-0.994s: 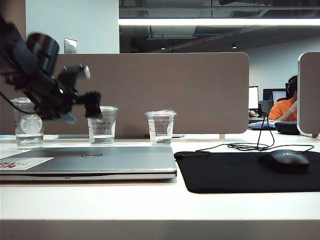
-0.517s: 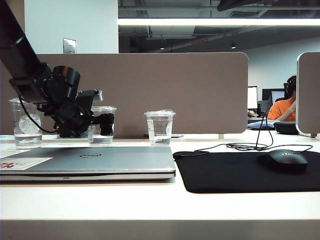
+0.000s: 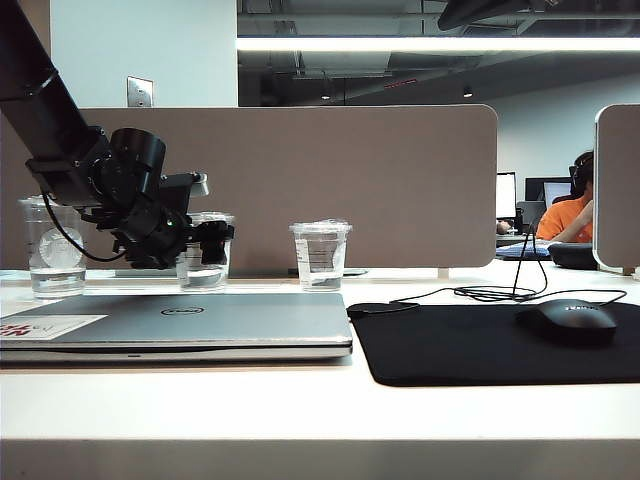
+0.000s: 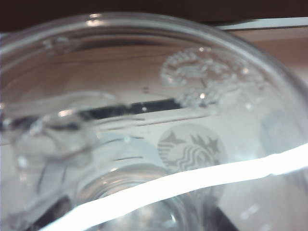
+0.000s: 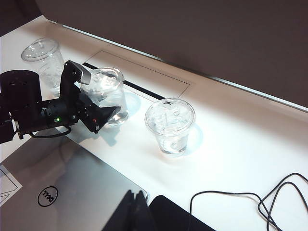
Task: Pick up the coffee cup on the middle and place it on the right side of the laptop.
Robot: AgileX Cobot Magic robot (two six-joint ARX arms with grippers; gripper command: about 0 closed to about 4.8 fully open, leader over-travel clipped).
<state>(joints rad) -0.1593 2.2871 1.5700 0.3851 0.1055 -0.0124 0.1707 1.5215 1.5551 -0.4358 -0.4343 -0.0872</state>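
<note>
Reaching over the laptop (image 3: 180, 318) made sense, since the coffee cup (image 5: 107, 94) sat behind it, middle of three in a row. The left gripper (image 5: 103, 113) had its fingers spread on either side of that cup, level with its lower half, but whether they'd touched the plastic yet I couldn't tell. The logo cup (image 3: 52, 245) stood on one side of it, the crinkle-top cup (image 3: 321, 254) on the other. The right gripper (image 5: 134, 211) hung high, well clear, fingers pressed together, presumably staying out of the way.
</note>
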